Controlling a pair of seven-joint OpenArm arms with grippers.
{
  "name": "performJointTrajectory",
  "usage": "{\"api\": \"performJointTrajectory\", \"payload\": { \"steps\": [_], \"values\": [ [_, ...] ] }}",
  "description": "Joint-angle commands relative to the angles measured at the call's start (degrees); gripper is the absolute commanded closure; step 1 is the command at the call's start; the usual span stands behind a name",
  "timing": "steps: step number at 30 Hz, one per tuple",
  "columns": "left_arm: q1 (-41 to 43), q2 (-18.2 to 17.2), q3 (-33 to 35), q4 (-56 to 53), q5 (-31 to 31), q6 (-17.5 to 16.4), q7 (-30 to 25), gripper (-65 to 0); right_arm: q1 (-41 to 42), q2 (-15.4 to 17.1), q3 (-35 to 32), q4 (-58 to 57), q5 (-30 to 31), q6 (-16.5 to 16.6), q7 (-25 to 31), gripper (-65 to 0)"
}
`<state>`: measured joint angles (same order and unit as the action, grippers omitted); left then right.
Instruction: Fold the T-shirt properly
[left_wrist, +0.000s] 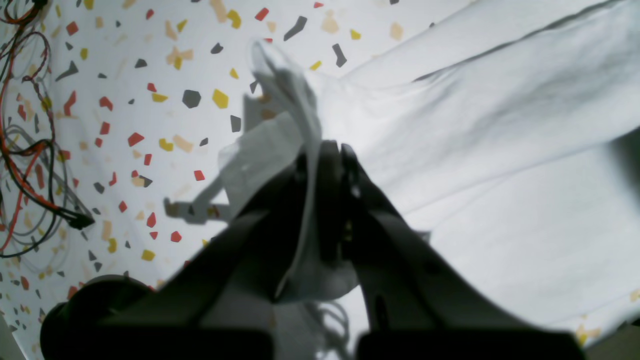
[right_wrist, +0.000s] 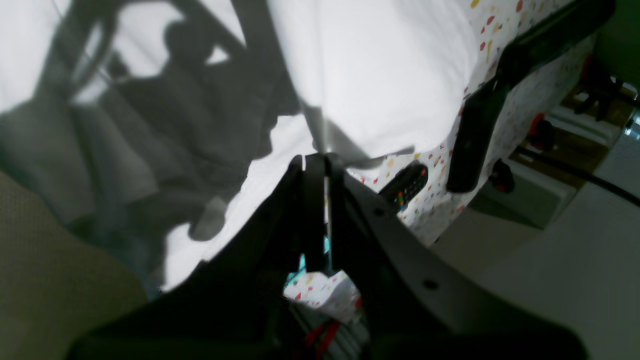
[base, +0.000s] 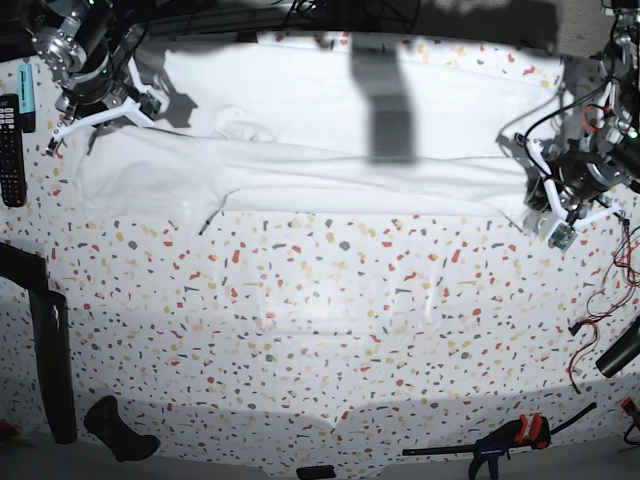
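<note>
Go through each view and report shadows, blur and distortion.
Left wrist: left gripper blurred up close. Right wrist: heavy arm shadow across the T-shirt, right gripper dark and soft. Base: curved wide-angle edges, a dark shadow band on the shirt.

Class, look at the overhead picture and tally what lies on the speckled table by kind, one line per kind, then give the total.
T-shirt: 1
Remote control: 1
Bar clamp: 1
Robot pincers, left pincer and right pincer, each shut on the T-shirt: 2
Total: 5, plus the blue-and-black item by the remote, the cables and the black tools
</note>
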<state>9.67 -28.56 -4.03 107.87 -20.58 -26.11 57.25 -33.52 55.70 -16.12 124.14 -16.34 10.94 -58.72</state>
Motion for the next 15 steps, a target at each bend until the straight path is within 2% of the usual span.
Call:
{"api": "performJointTrajectory", "payload": {
  "steps": [1, 3, 5, 7, 8, 12, 15],
  "values": [
    [-0.61, -0.83, -0.44, 0.96, 0.04, 0.00, 0.24, 0.0, 0.00, 0.94, 0.57, 0.90, -1.03, -0.28, -1.44, -8.3],
    [-0.59, -0.85, -0.44, 0.96, 0.24, 0.00, 1.99, -0.2, 0.00, 0.94, 0.57, 0.90, -1.09, -0.28, -1.68, -23.5],
    [-0.31, -0.85, -0.44, 0.96, 1.64, 0.00, 2.84, -12.1, 0.02, 0.94, 0.57, 0.90, -1.09, -0.33, -1.53, -32.0],
    [0.22, -0.85, -0.44, 0.96, 3.78, 0.04, 2.75, -19.6, 0.00, 0.96, 0.57, 0.90, -1.27, -0.31, -1.66, -32.8],
    [0.72, -0.87, -0.44, 0.96, 4.66, 0.04, 2.71, -20.7, 0.02, 0.96, 0.57, 0.90, -1.29, -0.31, -1.81, -32.8],
    [2.34, -0.87, -0.44, 0.96, 5.70, 0.04, 2.71, -20.7, 0.02, 0.96, 0.57, 0.92, -1.29, -0.57, -1.49, -32.8],
    [2.36, -0.85, -0.44, 0.98, 6.19, 0.33, 0.72, -20.7, 0.04, 0.98, 0.57, 2.16, -1.27, -1.36, 1.38, -32.7]
  ]
}}
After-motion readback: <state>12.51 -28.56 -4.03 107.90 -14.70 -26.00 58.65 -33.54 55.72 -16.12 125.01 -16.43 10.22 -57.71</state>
